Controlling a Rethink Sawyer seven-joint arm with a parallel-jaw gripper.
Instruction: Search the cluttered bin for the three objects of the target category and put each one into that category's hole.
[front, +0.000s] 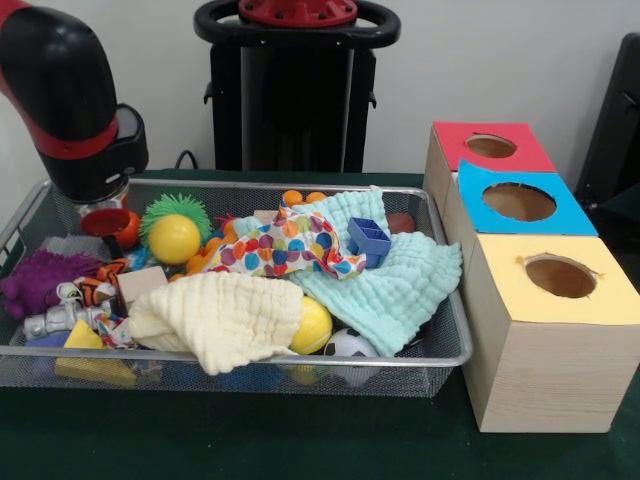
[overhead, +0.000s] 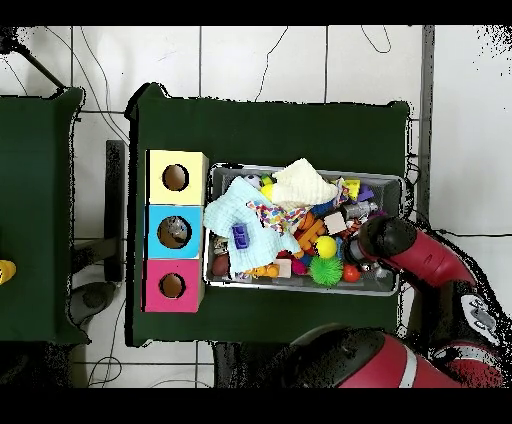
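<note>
A wire mesh bin (front: 440, 352) (overhead: 214, 225) holds a heap of toys and cloths. At its left far corner my gripper (front: 100, 208) hangs low over an orange ball (front: 130, 230). In the overhead view the arm (overhead: 386, 240) covers the gripper. A yellow ball (front: 175, 239), a green spiky ball (front: 176, 207) and a purple spiky toy (front: 34, 278) lie close by. A blue square block (front: 368, 238) (overhead: 240, 235) rests on the mint cloth (front: 390, 285). Three boxes with holes stand beside the bin: red (front: 492, 146), blue (front: 519, 201), yellow (front: 561, 276).
A cream cloth (front: 222, 318) and a polka-dot cloth (front: 285, 245) cover other toys. A second yellow ball (front: 313, 326), a black-and-white ball (front: 347, 345), a wooden block (front: 140, 283) and a yellow wedge (front: 84, 338) lie near the bin's front. Green cloth covers the table (front: 300, 440).
</note>
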